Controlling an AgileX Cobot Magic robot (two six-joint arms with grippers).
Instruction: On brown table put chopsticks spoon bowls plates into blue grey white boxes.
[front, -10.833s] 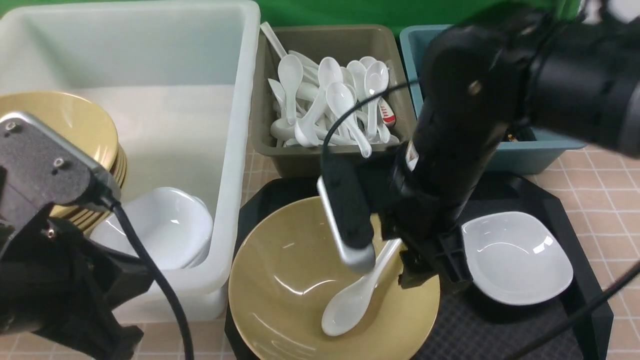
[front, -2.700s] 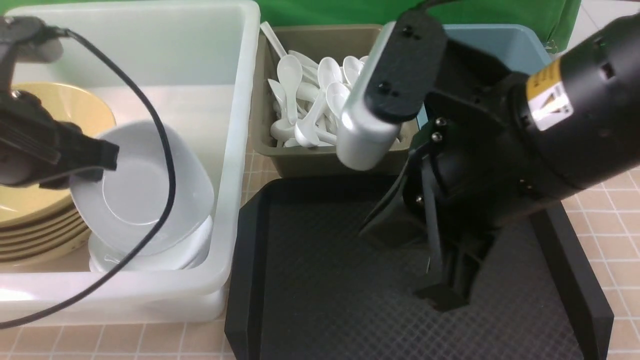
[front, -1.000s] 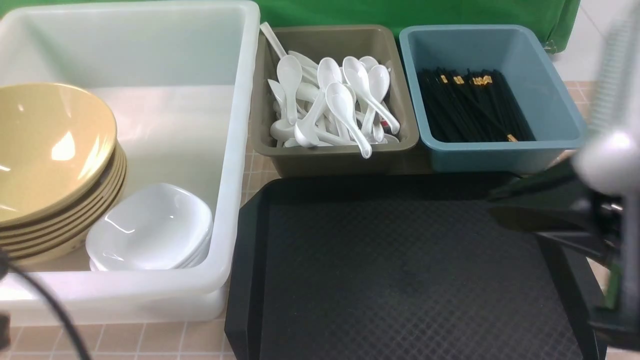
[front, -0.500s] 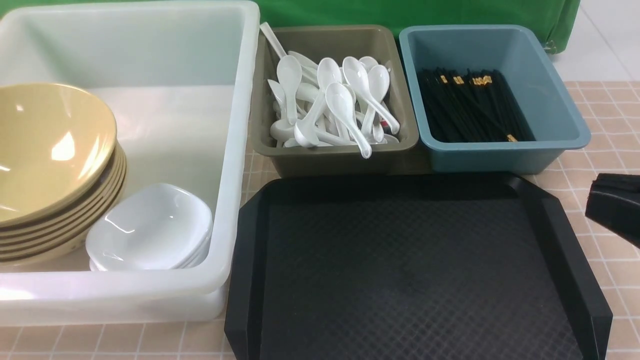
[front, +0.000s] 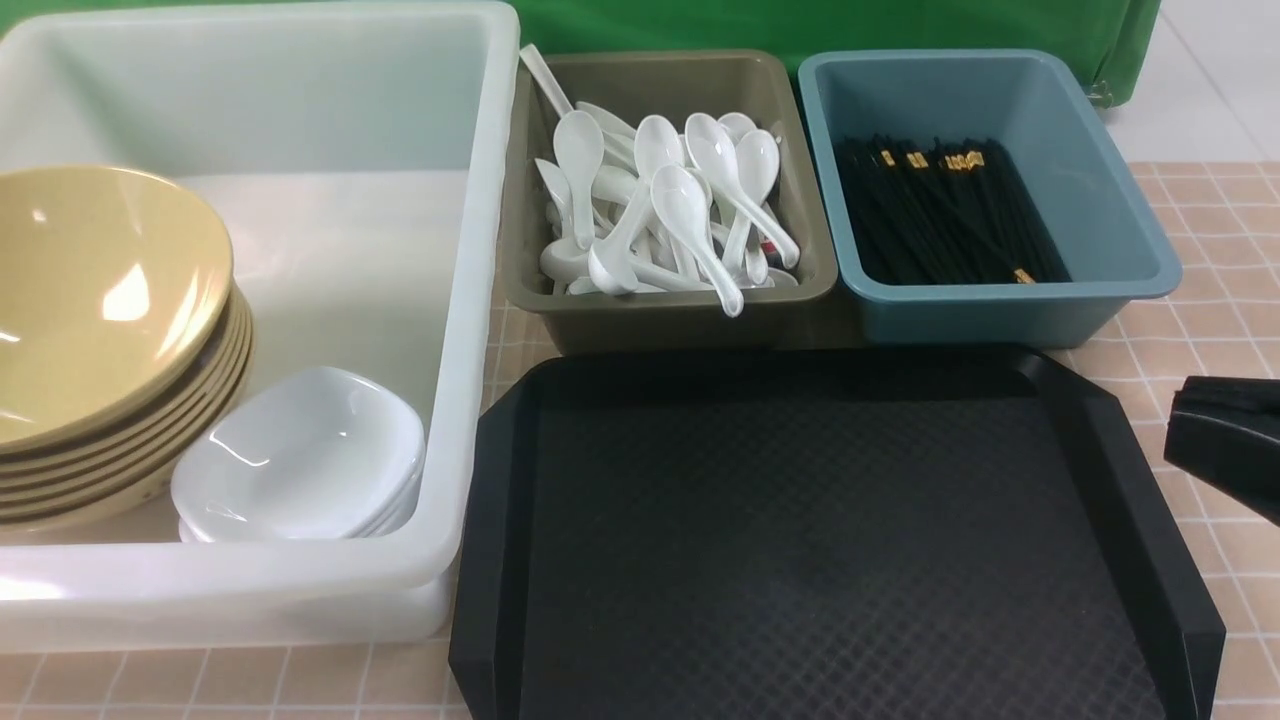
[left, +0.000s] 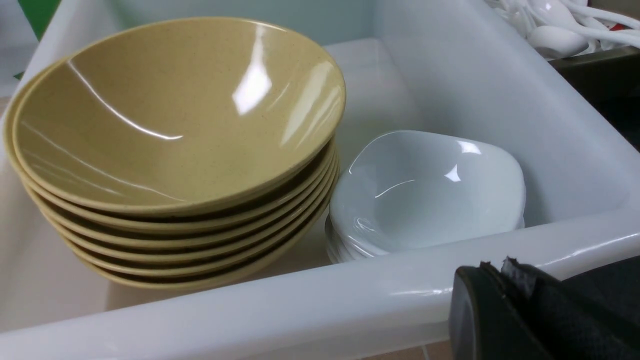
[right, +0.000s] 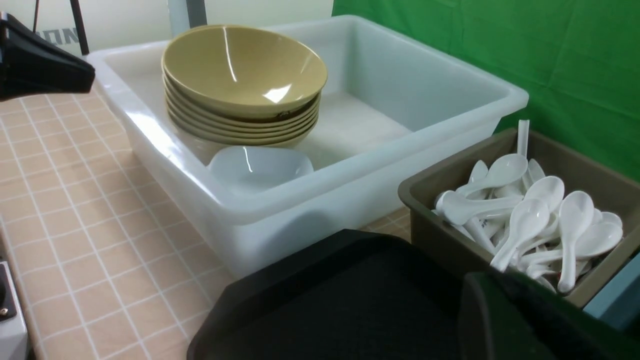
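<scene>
Though boxes full, tray bare

backdrop: green cloth | floor: pale, possibly tiled | light: bright

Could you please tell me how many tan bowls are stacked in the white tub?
6 tan bowls, nested in one stack inside the white tub, beside the white plates; further bowls may be hidden underneath.

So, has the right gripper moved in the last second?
Yes. The right gripper has pulled back off the black tray toward the robot's right.
</scene>
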